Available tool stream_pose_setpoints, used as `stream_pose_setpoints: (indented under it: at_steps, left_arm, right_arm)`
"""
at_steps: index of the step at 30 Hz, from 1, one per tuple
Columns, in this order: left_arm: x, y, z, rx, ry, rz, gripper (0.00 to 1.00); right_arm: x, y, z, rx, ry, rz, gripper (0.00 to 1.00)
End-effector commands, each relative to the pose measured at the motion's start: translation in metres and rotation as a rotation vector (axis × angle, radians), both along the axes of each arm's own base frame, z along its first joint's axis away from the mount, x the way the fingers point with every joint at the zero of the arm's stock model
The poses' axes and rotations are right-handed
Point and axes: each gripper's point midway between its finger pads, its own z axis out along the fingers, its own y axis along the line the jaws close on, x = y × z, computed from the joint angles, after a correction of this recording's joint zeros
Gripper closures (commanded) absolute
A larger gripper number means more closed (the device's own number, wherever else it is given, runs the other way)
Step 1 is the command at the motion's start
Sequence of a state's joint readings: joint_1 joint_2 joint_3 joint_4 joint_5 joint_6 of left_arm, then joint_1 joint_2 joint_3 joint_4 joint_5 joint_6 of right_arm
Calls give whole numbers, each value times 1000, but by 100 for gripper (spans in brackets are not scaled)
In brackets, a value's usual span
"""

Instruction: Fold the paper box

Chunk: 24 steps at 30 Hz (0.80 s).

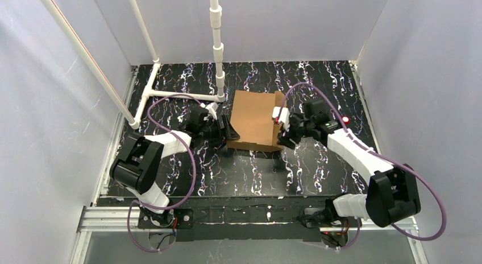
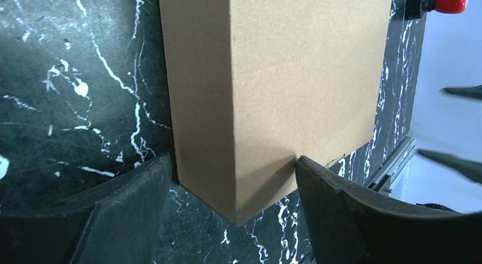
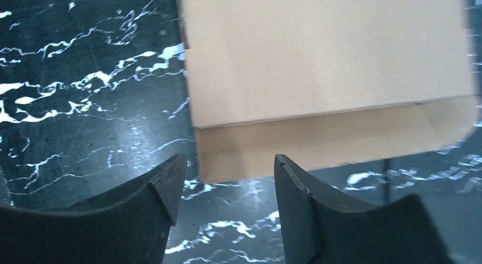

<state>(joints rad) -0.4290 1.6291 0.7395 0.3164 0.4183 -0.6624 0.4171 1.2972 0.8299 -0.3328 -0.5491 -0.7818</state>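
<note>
The paper box [image 1: 256, 120] is brown cardboard, partly folded up into a box shape in the middle of the black marbled table [image 1: 239, 173]. My left gripper [image 1: 223, 129] is at its left side. In the left wrist view the left gripper [image 2: 232, 160] is open, and a lower corner of the box [image 2: 284, 76] pokes in between its fingers. My right gripper [image 1: 282, 127] is at the box's right side. In the right wrist view the right gripper [image 3: 229, 159] is open with nothing held, and the box [image 3: 324, 59] lies just beyond its fingertips.
A white PVC pipe frame [image 1: 170, 94] stands at the back left, with an upright pipe [image 1: 216, 48] just behind the box. A red-handled clamp [image 2: 449, 1] sits at the table's edge. White walls enclose the table, and an aluminium rail [image 1: 250, 215] runs along the near edge.
</note>
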Motion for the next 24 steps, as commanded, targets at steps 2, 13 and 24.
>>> stream_pose_setpoints:
  at_steps: [2,13,24]
  left_arm:
    - [-4,15,23,27,-58,-4,21]
    - [-17,51,59,73,-162,159,67]
    - [-82,51,16,-19,46,135,81]
  right_arm:
    - [28,-10,59,152,-48,-107,43]
    - [196,-19,83,402,-137,-704,90]
    - [296,12,22,265,-56,-663,99]
